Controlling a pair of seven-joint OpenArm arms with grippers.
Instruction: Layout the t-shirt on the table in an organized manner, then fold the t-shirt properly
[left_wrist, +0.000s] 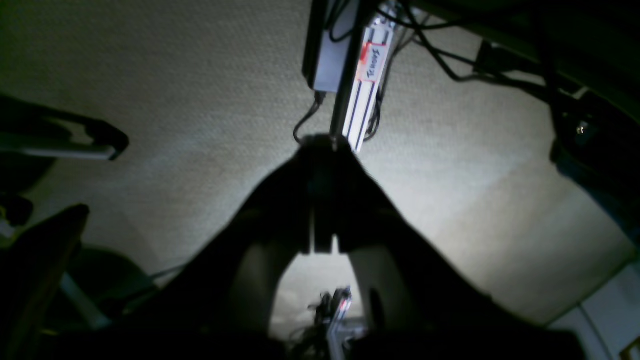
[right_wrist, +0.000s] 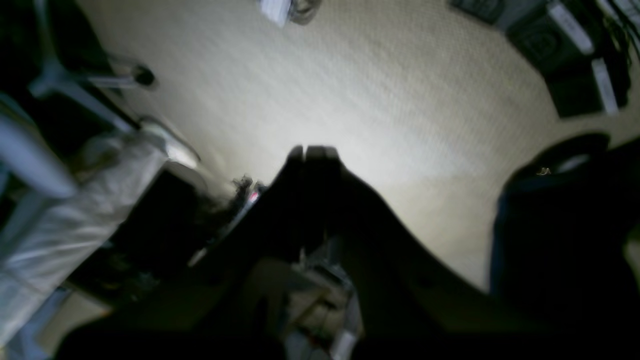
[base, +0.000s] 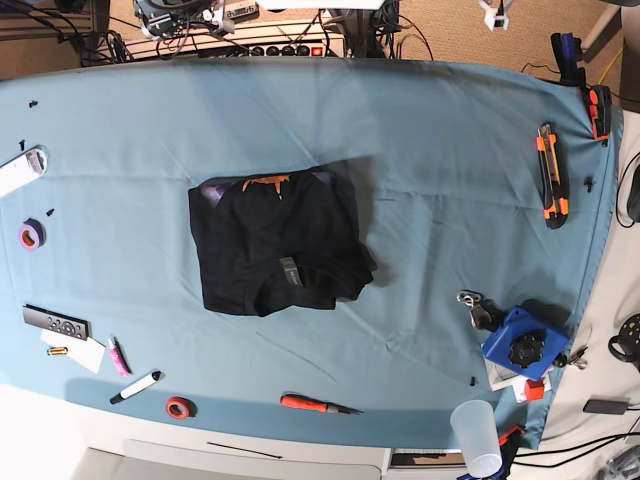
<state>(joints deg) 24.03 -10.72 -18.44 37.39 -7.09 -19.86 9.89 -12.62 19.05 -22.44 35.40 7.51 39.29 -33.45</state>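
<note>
The black t-shirt (base: 275, 245) lies folded into a compact rectangle in the middle of the light blue table (base: 450, 150). Its grey tag (base: 289, 271) faces up, and an orange print (base: 265, 183) shows at its far edge. Only the ends of both arms appear at the top edge of the base view. In the left wrist view my left gripper (left_wrist: 325, 142) is a dark silhouette over beige carpet, shut with nothing between its fingers. My right gripper (right_wrist: 307, 150) is likewise shut and empty over carpet in the right wrist view.
Around the shirt lie an orange box cutter (base: 549, 175), a blue block (base: 520, 342), a plastic cup (base: 477, 435), a red screwdriver (base: 318, 404), a tape roll (base: 31, 235), a remote (base: 55, 322) and a marker (base: 135, 387). An aluminium post (left_wrist: 367, 80) stands beyond the left gripper.
</note>
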